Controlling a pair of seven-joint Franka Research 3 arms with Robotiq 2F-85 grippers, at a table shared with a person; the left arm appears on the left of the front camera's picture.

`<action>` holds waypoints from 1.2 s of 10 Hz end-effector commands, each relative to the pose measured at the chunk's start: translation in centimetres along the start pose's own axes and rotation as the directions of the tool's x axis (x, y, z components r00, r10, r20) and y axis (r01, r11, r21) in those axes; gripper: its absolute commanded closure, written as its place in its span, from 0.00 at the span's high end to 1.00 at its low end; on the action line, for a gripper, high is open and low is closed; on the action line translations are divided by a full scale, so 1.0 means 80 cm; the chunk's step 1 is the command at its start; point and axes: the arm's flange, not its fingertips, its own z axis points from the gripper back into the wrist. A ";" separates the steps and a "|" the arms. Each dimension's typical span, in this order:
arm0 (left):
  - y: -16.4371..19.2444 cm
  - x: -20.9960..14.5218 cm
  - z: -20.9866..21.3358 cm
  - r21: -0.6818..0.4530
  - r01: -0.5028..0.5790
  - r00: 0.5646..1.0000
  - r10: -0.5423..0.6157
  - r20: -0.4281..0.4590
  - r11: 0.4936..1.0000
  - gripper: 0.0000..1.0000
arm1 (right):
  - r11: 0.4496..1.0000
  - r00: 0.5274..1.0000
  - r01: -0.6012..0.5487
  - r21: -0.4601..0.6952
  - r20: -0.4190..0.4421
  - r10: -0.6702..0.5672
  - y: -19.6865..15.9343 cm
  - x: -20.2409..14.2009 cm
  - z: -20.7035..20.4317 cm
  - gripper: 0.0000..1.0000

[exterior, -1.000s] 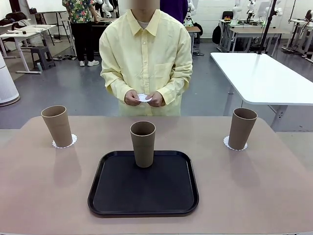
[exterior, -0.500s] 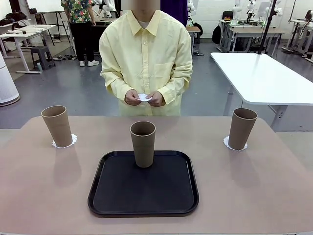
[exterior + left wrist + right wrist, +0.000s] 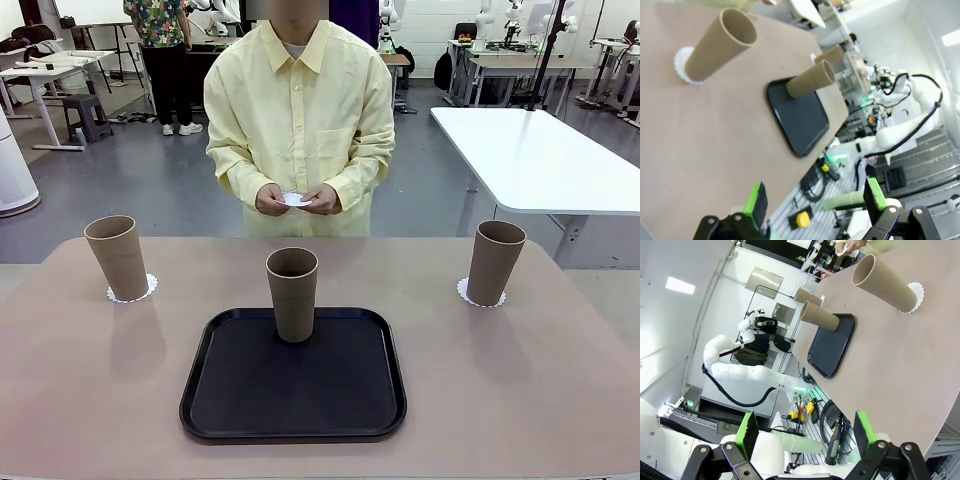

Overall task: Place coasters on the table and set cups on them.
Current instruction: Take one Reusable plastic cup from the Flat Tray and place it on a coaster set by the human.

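Front view: two cups (image 3: 118, 255) stood on coasters (image 3: 150, 288) at the table's (image 3: 90, 400) far corners, the third cup (image 3: 292, 292) at the tray's (image 3: 300, 390) far edge. The person's hands (image 3: 322, 203) held the last coaster (image 3: 293, 199). Both the left gripper (image 3: 816, 195) and right gripper (image 3: 805, 427) gaped empty; next, that coaster probably needed laying down.

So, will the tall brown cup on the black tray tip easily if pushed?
Probably: the tall tapered brown cup is narrower at its base than its rim. It looks empty, so likely light. Its matte wall should grip fairly well.

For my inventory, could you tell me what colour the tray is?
The tray is plain black, seen best in the front view.
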 end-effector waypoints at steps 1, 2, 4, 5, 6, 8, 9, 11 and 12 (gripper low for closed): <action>-0.003 -0.001 0.002 -0.009 0.004 1.000 -0.004 0.007 1.000 1.00 | 1.000 1.000 0.010 -0.002 -0.003 -0.010 -0.002 0.001 0.000 1.00; -0.003 -0.001 0.002 -0.009 0.004 1.000 -0.004 0.007 1.000 1.00 | 1.000 1.000 0.010 -0.002 -0.003 -0.010 -0.002 0.001 0.000 1.00; -0.003 -0.001 0.002 -0.009 0.004 1.000 -0.004 0.007 1.000 1.00 | 1.000 1.000 0.010 -0.002 -0.003 -0.010 -0.002 0.001 0.000 1.00; -0.003 -0.001 0.002 -0.009 0.004 1.000 -0.004 0.007 1.000 1.00 | 1.000 1.000 0.010 -0.002 -0.003 -0.010 -0.002 0.001 0.000 1.00; -0.003 -0.001 0.002 -0.009 0.004 1.000 -0.004 0.007 1.000 1.00 | 1.000 1.000 0.010 -0.002 -0.003 -0.010 -0.002 0.001 0.000 1.00; -0.003 -0.001 0.002 -0.009 0.004 1.000 -0.004 0.007 1.000 1.00 | 1.000 1.000 0.010 -0.002 -0.003 -0.010 -0.002 0.001 0.000 1.00; -0.003 -0.001 0.002 -0.009 0.004 1.000 -0.004 0.007 1.000 1.00 | 1.000 1.000 0.010 -0.002 -0.003 -0.010 -0.002 0.001 0.000 1.00; -0.003 -0.001 0.002 -0.009 0.004 1.000 -0.004 0.007 1.000 1.00 | 1.000 1.000 0.010 -0.002 -0.003 -0.010 -0.002 0.001 0.000 1.00; -0.003 -0.001 0.002 -0.009 0.004 1.000 -0.004 0.007 1.000 1.00 | 1.000 1.000 0.010 -0.002 -0.003 -0.010 -0.002 0.001 0.000 1.00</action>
